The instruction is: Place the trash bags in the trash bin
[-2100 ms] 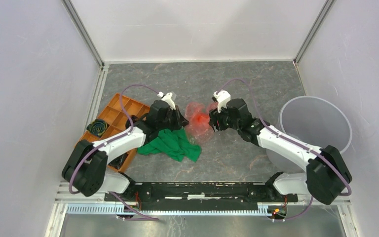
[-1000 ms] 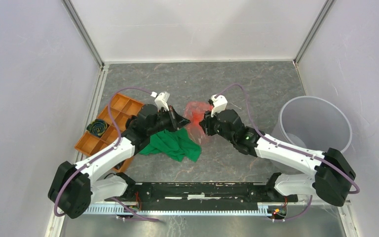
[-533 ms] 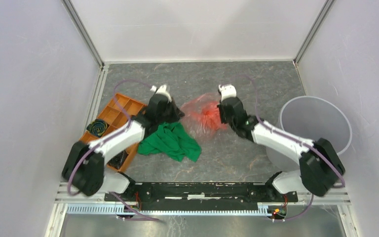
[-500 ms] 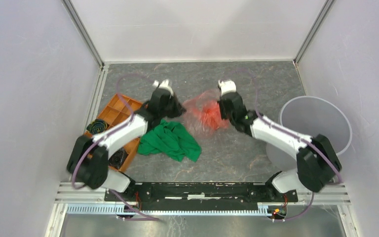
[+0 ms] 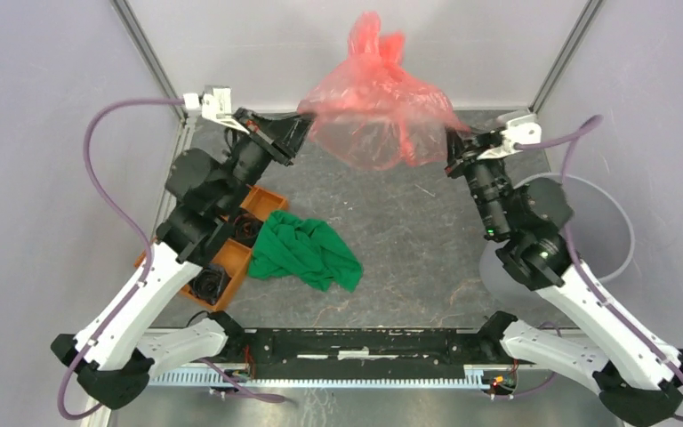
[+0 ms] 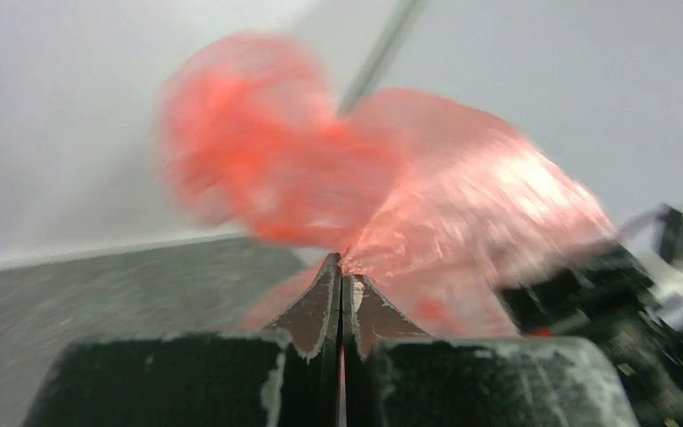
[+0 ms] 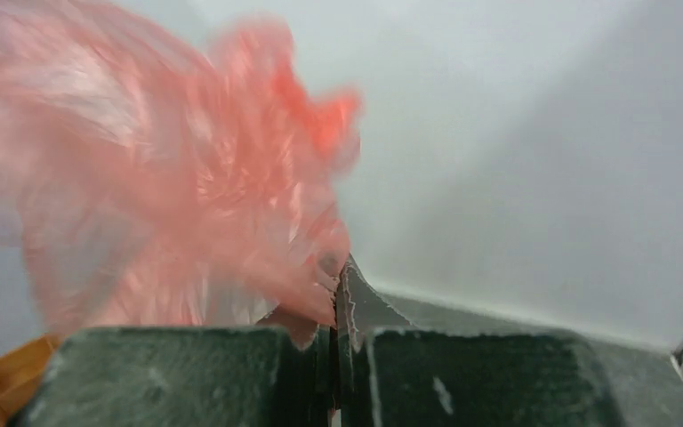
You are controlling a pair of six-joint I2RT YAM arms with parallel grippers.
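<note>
Since the left pincer (image 5: 305, 116) and right pincer (image 5: 453, 144) each clench an edge of the bag (image 5: 373, 105), aloft at 12 o'clock, best swing them together to the bin (image 5: 620, 224) at 3 o'clock, film taut.

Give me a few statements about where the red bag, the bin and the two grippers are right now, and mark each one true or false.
1. The left gripper and the right gripper are both shut on the trash bag. True.
2. The trash bag is inside the trash bin. False: it is held up in the air, apart from the bin.
3. The green cloth lies on the table beside the orange tray. True.
4. The left gripper holds the green cloth. False: it pinches the bag's film.
</note>
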